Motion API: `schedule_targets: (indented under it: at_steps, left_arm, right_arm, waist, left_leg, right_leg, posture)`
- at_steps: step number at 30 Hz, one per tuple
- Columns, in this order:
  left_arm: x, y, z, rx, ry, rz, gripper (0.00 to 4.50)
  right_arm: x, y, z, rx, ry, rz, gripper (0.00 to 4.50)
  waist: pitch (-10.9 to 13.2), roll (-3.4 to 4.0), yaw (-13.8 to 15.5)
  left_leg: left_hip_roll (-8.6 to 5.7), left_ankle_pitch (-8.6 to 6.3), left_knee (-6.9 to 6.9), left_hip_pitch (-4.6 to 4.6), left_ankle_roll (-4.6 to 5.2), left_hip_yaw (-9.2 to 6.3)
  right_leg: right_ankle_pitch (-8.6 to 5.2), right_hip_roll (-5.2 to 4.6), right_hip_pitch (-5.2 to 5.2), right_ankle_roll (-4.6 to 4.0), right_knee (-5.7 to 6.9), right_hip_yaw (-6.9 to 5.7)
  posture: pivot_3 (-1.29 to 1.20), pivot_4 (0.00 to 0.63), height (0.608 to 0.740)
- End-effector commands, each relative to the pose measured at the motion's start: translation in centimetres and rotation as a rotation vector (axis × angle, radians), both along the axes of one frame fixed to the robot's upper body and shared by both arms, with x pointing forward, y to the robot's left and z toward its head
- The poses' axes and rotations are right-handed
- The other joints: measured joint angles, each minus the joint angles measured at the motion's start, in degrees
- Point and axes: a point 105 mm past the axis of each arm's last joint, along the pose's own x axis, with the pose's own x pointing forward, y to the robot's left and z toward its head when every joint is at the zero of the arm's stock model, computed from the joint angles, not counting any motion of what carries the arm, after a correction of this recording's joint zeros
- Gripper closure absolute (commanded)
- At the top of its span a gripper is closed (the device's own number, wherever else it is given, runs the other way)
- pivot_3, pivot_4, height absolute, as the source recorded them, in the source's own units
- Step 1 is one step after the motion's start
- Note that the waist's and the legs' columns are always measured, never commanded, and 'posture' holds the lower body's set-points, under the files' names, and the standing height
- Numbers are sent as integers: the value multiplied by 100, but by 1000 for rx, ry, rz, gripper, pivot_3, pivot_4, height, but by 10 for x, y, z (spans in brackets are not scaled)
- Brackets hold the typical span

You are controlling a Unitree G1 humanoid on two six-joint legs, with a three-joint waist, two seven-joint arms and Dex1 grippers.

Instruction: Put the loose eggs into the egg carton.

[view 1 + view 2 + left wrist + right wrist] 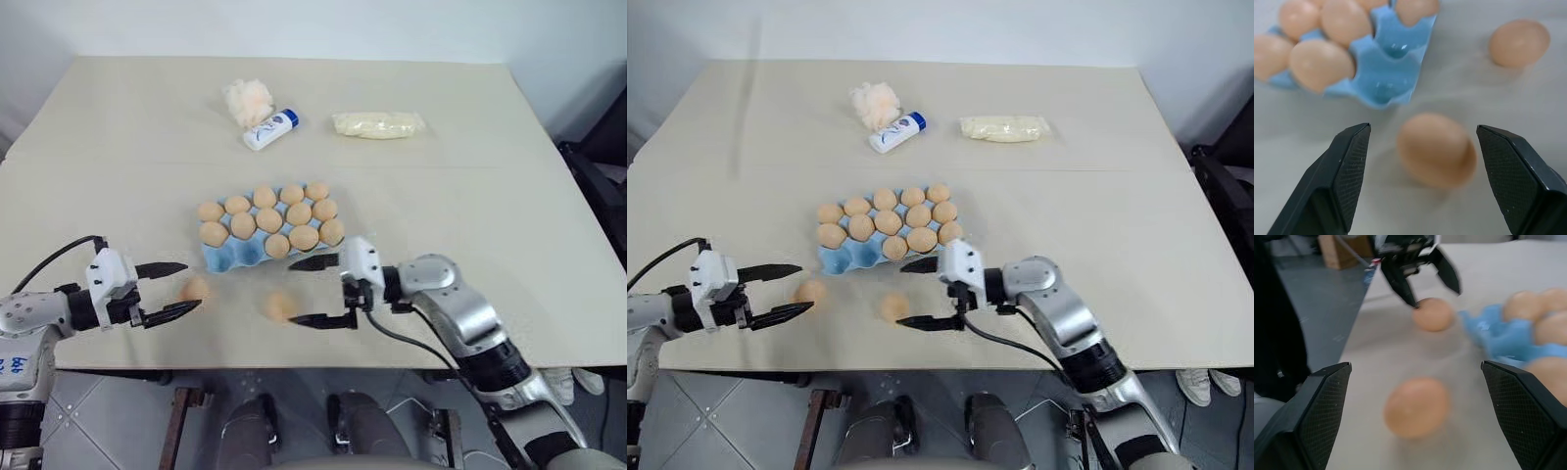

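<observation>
The light blue egg carton (227, 258) sits mid-table, most of its cups filled with tan eggs and two near-left cups bare (1386, 73). Two loose eggs lie on the table in front of it. The left egg (195, 288) rests between the tips of my open left gripper (192, 286), which touches nothing; up close the egg (1436, 149) is centred between the fingers. The right egg (279, 305) lies just off the tips of my open right gripper (292, 292), which points left toward it (1417, 406). The right wrist view also catches the left gripper (1420, 269) over the other egg (1433, 314).
At the back of the beige table (490, 245) lie a fluffy whitish-orange tuft (248, 100), a white tube with a blue cap (271, 128) and a long pale-yellow bag (378, 123). The table's front edge runs just below both grippers.
</observation>
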Motion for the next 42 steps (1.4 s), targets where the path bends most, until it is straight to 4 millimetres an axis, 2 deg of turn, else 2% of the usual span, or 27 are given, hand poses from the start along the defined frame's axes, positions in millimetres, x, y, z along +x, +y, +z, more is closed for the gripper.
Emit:
schedule_targets:
  at_steps: [1,8,11,14,18,20,25,28,31,35,39,42]
  left_arm:
    - [-10,-1,14,-6,-43,4,820]
    - [-22,-3,11,-15,-20,30,820]
    - [-23,-4,12,-16,-19,34,820]
    - [-22,-3,16,-14,-26,43,820]
    - [-20,-3,18,-16,-34,51,820]
    - [-19,-3,18,-17,-35,54,820]
    - [-17,-2,17,-21,-36,63,820]
    - [-13,-4,17,-28,-42,63,820]
    - [-10,-7,16,-37,-50,62,820]
    - [-9,-8,16,-41,-55,62,820]
    - [-9,-7,15,-42,-55,68,820]
    - [-9,-7,15,-43,-56,72,820]
  right_arm:
    - [3,10,-4,-12,-27,6,60]
    - [16,23,-26,-72,-56,-23,60]
    - [18,27,-29,-68,-61,-19,60]
    - [24,33,-24,-31,-61,-37,669]
    - [24,34,-13,4,-69,-15,2007]
    - [23,35,2,45,-64,-6,2290]
    - [30,45,41,138,-71,-23,2290]
    - [49,61,57,152,-121,-96,2290]
    - [62,74,60,145,-163,-138,2290]
    - [67,84,56,125,-167,-148,2290]
    - [58,98,53,123,-150,-100,982]
    - [61,99,54,132,-169,-125,19]
  waist:
    - [-1,-2,-9]
    - [-2,-3,-27]
    - [-2,-3,-28]
    - [-2,-3,-48]
    - [-2,-3,-46]
    - [-2,-3,-46]
    - [-1,-3,-92]
    - [-1,-3,-145]
    - [-2,-4,-171]
    - [-2,-4,-178]
    - [-2,-4,-198]
    - [-2,-4,-217]
  left_leg:
    - [0,-1,0,-1,0,0]
    - [0,-7,0,3,-15,0]
    - [0,-6,0,4,-16,0]
    - [0,-6,0,4,-16,1]
    - [0,-3,0,4,-15,0]
    - [0,-4,0,4,-14,0]
    - [1,-7,-1,3,-20,0]
    - [1,-8,-1,5,-29,0]
    - [-1,-1,0,3,-35,0]
    - [0,8,-2,-1,-19,2]
    - [2,3,-5,-8,-23,4]
    - [7,4,-5,-9,-27,10]
  right_leg:
    - [0,0,0,0,-4,0]
    - [-1,0,1,-3,5,0]
    - [-2,0,0,-4,7,0]
    - [-2,0,0,-4,7,0]
    - [-2,1,-2,-4,13,-1]
    - [-2,0,-2,-4,10,-1]
    - [-2,1,-4,-4,18,-1]
    - [-2,0,-9,-6,29,-1]
    - [-3,0,-18,-8,40,-1]
    - [-3,0,-26,-7,43,0]
    - [-3,2,-38,-4,52,1]
    - [-4,6,-51,-4,69,5]
  posture:
    - [0,150,740]
    - [0,150,740]
    - [0,150,740]
    - [0,150,740]
    - [0,150,740]
    - [0,150,740]
    - [0,150,740]
    - [0,150,740]
    - [0,150,740]
    - [0,150,740]
    - [0,150,740]
    - [0,150,740]
